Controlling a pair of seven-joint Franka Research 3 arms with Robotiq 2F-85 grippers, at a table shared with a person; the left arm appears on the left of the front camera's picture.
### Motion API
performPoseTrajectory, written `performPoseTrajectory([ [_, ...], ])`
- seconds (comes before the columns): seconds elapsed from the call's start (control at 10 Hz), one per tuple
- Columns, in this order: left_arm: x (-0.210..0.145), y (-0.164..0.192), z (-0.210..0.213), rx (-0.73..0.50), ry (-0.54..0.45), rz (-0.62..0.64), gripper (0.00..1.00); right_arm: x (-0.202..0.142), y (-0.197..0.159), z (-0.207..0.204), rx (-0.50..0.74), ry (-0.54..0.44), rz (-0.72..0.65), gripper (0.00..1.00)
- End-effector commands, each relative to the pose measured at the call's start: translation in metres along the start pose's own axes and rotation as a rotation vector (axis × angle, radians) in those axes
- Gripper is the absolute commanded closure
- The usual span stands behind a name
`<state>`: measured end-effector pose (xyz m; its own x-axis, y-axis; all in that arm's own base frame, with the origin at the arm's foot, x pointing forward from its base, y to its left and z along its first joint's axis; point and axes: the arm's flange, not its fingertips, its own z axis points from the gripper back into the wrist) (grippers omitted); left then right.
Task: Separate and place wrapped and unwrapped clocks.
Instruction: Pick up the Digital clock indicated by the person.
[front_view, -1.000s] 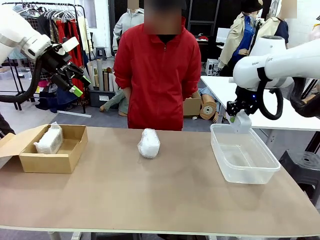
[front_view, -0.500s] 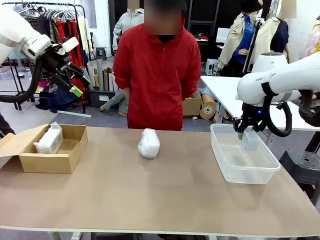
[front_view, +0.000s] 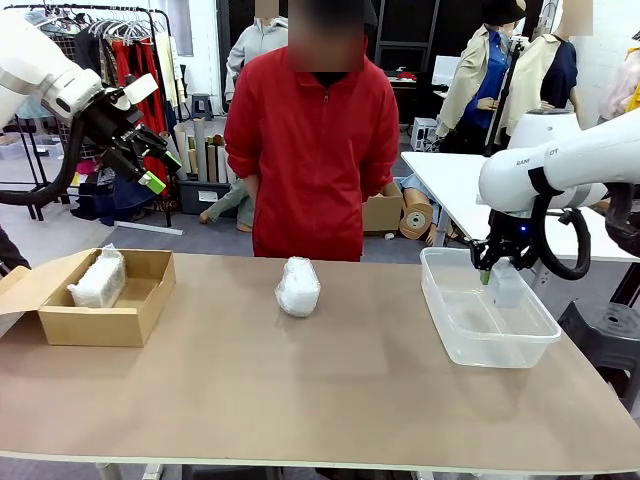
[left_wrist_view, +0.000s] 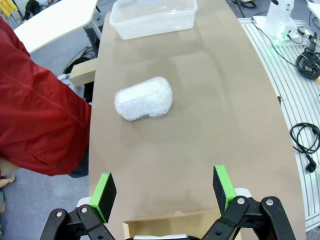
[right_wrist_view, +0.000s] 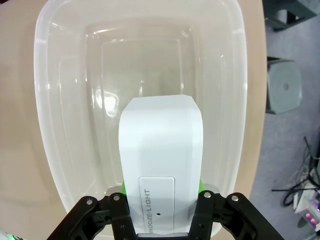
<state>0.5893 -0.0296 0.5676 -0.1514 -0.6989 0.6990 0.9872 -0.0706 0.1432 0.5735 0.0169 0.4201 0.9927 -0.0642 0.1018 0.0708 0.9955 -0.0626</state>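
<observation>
**Bare clock clamped over the bin; left jaws wide above the box**

Far left, high over the left end of the table (front_view: 300, 400): left gripper (front_view: 160, 172), jaws spread wide, nothing between the green pads (left_wrist_view: 106, 190). Hangs well clear of the open cardboard box (front_view: 95, 325) below, with plenty of air between. Box close to the table's left edge, one flap folded out to the left. Inside it, against the left wall: one wrapped clock (front_view: 98, 282), top poking just above the rim, the right half of the box bare.

Mid-table, near the far edge and just in front of the person (front_view: 320, 150) in the red jacket: second wrapped clock (front_view: 298, 287), lying alone. Open tabletop on every side, widest toward the near edge.

Right: clear plastic bin (front_view: 490, 352), sitting near the table's right edge, well apart from the middle clock. Right gripper (front_view: 495, 272) closed on the bare white clock (right_wrist_view: 160, 145), pinched at both sides, the "SNOOZE/LIGHT" face turned toward the wrist camera. Held within the bin's outline, close to one short end wall, the rest of the bin floor free. Contact with the floor: cannot tell.
</observation>
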Motion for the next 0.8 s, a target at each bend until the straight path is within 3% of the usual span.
performPoseTrajectory([
  [0.0, 0.000, -0.001, 0.001, 0.001, -0.001, -0.002, 0.00, 0.001, 0.000, 0.002, -0.001, -0.005, 0.001, 1.00],
  [0.7, 0.000, -0.001, 0.001, 0.001, -0.001, -0.002, 0.00, 0.016, 0.000, -0.040, 0.015, 0.092, -0.050, 1.00],
])
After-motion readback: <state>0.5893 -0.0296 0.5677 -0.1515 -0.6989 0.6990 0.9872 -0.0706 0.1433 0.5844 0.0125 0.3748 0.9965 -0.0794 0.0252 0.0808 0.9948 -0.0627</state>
